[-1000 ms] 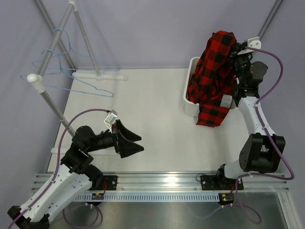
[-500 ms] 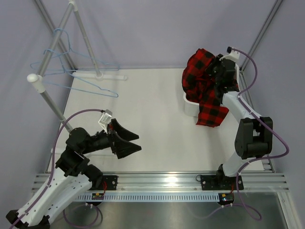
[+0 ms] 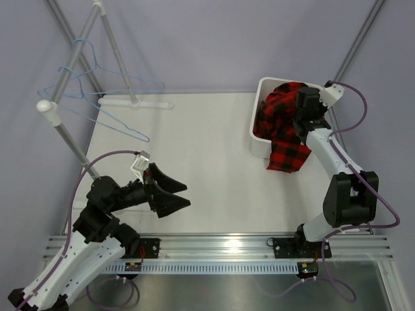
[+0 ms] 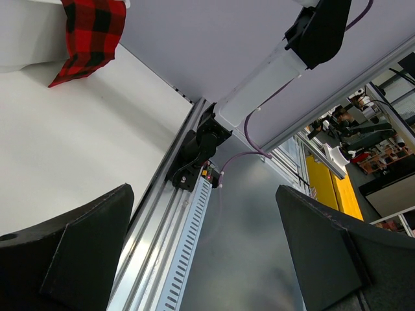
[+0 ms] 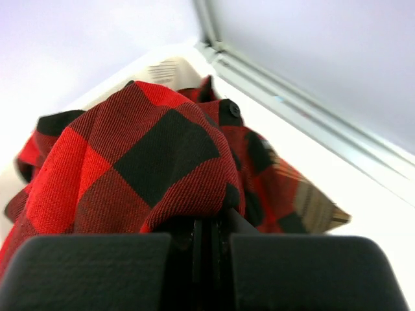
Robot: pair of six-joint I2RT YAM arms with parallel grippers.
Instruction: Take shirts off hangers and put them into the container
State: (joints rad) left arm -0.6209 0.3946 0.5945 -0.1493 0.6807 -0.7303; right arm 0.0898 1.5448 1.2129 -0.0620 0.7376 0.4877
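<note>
Step in hand, as judged: depositing the red-and-black shirt (image 3: 280, 123) in the container (image 3: 262, 87) at the far right of the surface (image 3: 194, 136). The shirt lies partly inside, one end draped over the near rim. The right arm reaches forward and down over the container, right gripper (image 5: 211, 236) clamped on a fold of cloth, while the left gripper (image 3: 187, 194) is held high, jaws wide and empty. The next move calls for release, then tucking the overhang in.

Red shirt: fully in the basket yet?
Partly. Most of the shirt lies in the basket; one end hangs over its near rim.
</note>
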